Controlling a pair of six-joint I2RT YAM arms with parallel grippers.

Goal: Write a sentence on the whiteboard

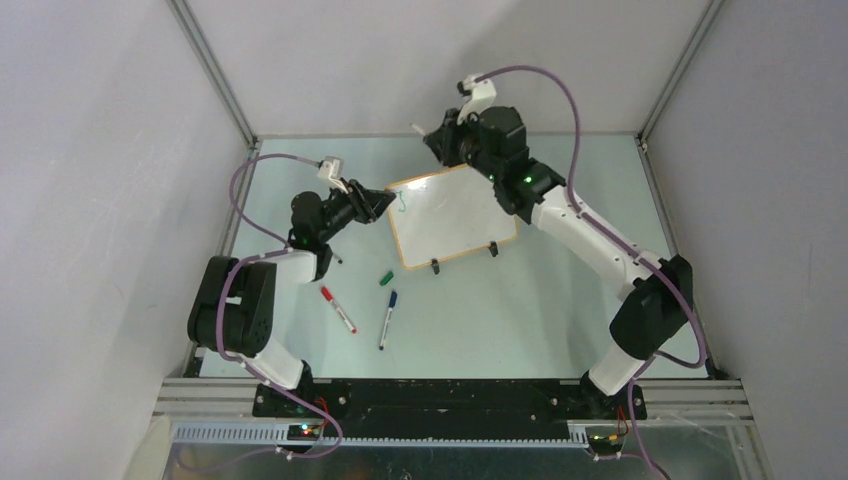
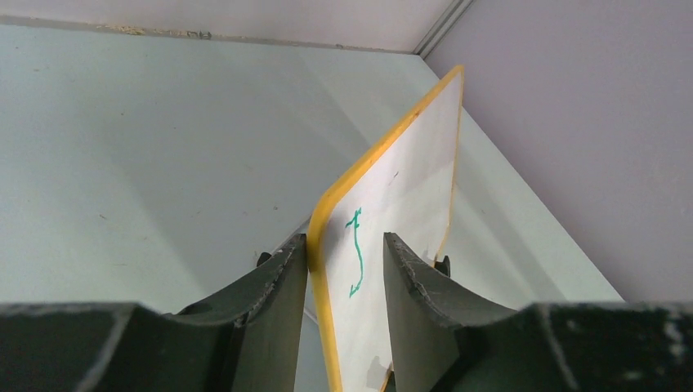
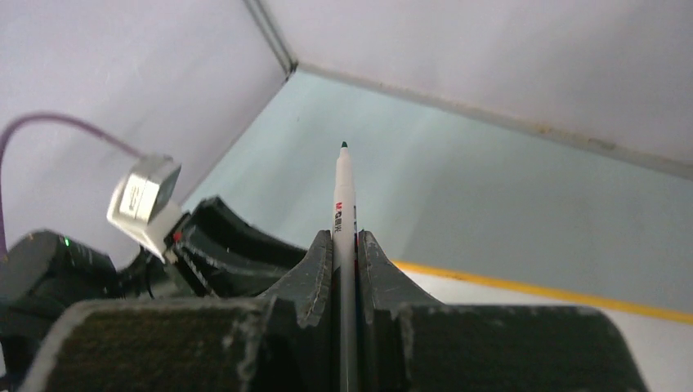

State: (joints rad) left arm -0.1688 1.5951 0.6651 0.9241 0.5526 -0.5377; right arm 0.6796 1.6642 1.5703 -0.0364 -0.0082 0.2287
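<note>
The whiteboard (image 1: 455,215) sits at the far middle of the worktop (image 1: 520,300), bearing one green stroke (image 2: 356,253). The left gripper (image 1: 385,205) straddles its edge, jaws apart. The right gripper (image 3: 345,245) is clamped on the marker (image 3: 344,196). Unheld, the board may slide when the marker presses.

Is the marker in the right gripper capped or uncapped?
Uncapped: the marker in the right gripper ends in a bare, dark pointed tip; a small green piece, likely its cap, lies on the table.

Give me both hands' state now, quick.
Left hand: open, straddling the whiteboard edge.
Right hand: closed on a marker.
</note>
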